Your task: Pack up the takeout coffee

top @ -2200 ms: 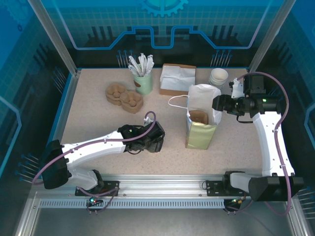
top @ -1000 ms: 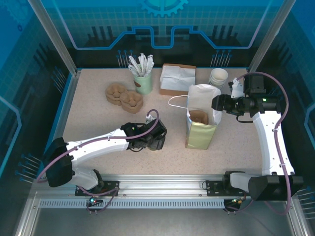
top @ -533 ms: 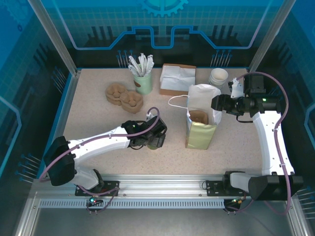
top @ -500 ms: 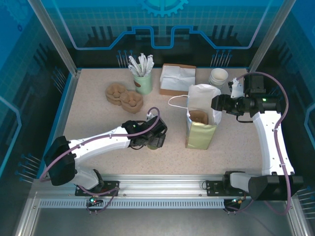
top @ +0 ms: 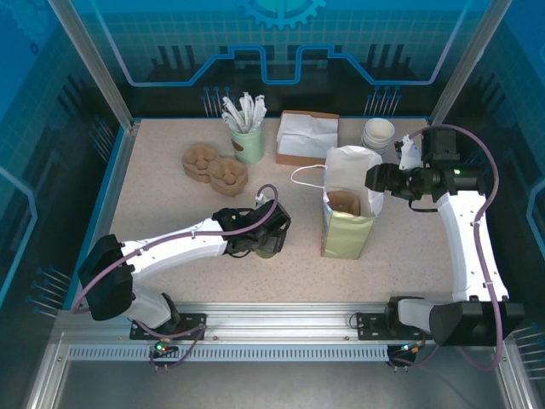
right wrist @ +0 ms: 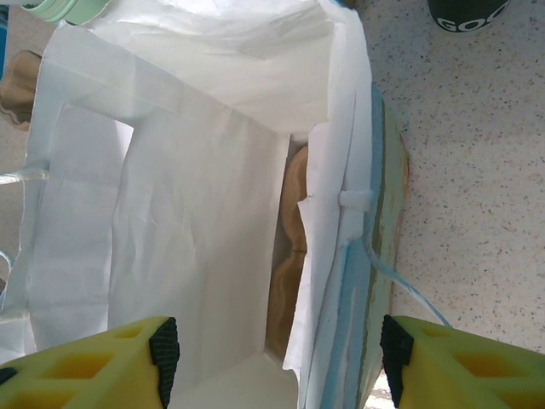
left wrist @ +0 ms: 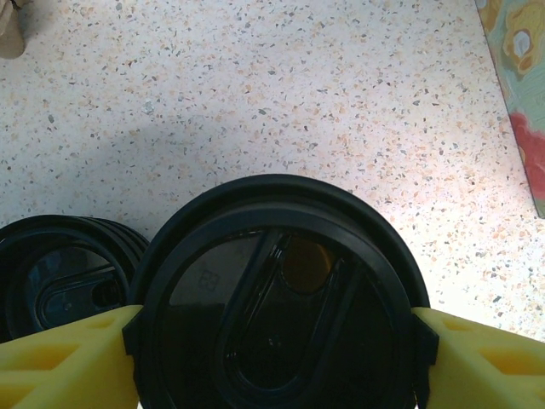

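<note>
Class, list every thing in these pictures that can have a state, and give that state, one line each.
takeout coffee: lid on, upright, clamped by the left tool.
left tool: shut on the takeout coffee.
paper bag: upright, mouth open, a brown item inside.
right tool: open, at the paper bag's mouth.
stack of lids: lying on the table beside the coffee.

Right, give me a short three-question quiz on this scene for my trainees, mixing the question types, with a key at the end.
1. True or false: the left gripper has a finger on each side of the black lid of the takeout coffee.
2. What lies on the table right beside that cup? A) a stack of black lids B) a spoon C) a plate
3. Fill in: the right gripper, fingers spread, faces into the open white paper ____.
Key: 1 true; 2 A; 3 bag.
</note>
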`<state>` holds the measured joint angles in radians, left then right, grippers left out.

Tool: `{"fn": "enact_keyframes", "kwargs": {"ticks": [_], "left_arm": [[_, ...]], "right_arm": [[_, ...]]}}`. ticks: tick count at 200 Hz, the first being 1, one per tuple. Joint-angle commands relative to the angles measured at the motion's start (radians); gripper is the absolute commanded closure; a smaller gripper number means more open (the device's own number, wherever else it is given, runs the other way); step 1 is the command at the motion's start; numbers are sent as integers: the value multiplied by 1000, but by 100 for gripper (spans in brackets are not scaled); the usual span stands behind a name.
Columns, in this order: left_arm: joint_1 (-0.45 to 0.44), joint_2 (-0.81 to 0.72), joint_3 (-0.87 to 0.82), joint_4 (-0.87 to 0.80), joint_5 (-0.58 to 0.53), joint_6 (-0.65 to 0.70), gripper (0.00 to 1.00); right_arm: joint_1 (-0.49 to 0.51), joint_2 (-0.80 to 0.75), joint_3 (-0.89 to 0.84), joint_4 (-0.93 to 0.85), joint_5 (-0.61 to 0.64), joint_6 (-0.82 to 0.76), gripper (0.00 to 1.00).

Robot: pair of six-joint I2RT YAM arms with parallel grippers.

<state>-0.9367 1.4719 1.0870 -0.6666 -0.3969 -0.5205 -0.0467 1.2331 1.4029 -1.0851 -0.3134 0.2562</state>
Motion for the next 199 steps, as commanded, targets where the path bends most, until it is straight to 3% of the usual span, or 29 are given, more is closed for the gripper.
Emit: {"fn": "enact_keyframes", "kwargs": {"ticks": [1,105,199], "left_arm": [[10,24,1,-23,21,12,25],[10,34,4,-137,154,-19,21],[11,112,25,-187,217,49,22]], "right_arm": [[-13,3,10,-27,-24,-20,34],[-19,11,31,-45,-41,-32,34],[-23,40,67,-62,-54,-41,34]]}}
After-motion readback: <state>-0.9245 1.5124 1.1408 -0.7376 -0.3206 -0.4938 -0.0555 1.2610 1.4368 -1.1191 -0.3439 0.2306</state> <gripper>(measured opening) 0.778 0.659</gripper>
